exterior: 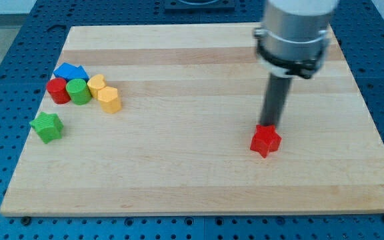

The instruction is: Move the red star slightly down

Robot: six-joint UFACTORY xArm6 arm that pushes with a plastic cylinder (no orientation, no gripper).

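The red star (265, 141) lies on the right half of the wooden bench (192, 173), nearer the view's bottom than any other block, and well apart from the rest. My tip (269, 126) sits at the star's upper edge, touching it or just short of it; I cannot tell which. This tool is a plain dark rod with nothing to open or close, and it grips nothing.

Far to the view's left, a green star (47, 127) lies alone. Above it a cluster sits close together: a red cylinder (58, 91), a green cylinder (79, 91), two yellow blocks (109, 99) (97, 85), and two blue blocks (71, 71) behind them.
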